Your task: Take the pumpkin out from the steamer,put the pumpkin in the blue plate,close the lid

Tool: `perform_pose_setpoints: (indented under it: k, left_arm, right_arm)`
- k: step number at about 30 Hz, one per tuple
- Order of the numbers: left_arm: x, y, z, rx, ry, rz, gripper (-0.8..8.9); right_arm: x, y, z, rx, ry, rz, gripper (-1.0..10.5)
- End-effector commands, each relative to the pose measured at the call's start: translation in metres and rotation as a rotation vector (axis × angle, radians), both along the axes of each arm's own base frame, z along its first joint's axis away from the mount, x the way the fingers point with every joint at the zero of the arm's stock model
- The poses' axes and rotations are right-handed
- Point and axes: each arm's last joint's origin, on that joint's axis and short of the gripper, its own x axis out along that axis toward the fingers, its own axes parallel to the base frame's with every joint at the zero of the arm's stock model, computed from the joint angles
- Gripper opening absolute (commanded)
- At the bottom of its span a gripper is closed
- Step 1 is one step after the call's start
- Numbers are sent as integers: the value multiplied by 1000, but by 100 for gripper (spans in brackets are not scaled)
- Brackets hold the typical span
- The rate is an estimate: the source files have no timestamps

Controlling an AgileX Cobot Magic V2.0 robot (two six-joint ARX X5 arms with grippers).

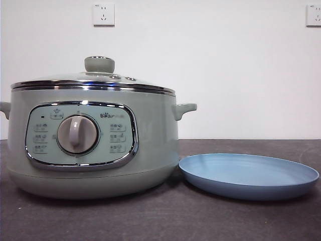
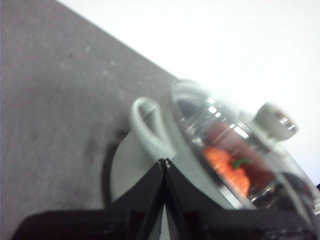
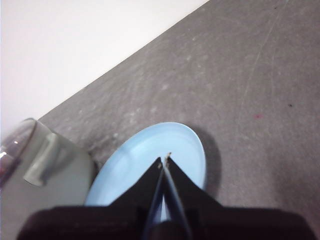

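Observation:
The sage-green steamer (image 1: 95,145) stands at the left of the table with the glass lid (image 1: 95,78) closed on it. The left wrist view shows the lid (image 2: 235,140) and, through the glass, the orange pumpkin (image 2: 227,167) with its green stem inside. The empty blue plate (image 1: 248,175) lies right of the steamer and shows in the right wrist view (image 3: 150,160). My left gripper (image 2: 164,162) is shut and empty, short of the steamer and pointing toward it. My right gripper (image 3: 164,159) is shut and empty, short of the plate and pointing toward it. Neither arm shows in the front view.
The dark grey table (image 1: 241,221) runs to a white wall with two sockets (image 1: 103,14). The steamer's right handle (image 1: 184,109) juts toward the plate.

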Motion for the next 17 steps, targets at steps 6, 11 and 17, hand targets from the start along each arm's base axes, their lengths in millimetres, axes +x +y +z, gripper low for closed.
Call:
perform_pose_setpoints:
  k: [6, 11, 17]
  left_arm:
    - [-10, 1, 36, 113, -53, -5, -8]
    - [-6, 0, 57, 144, -38, -21, -8]
    - [6, -2, 88, 237, -28, -89, -8]
  right_arm:
    - [0, 0, 50, -41, -50, 11, -10]
    - [6, 0, 83, -113, -60, 26, -10]
    - [16, 1, 117, -226, -67, 79, -8]
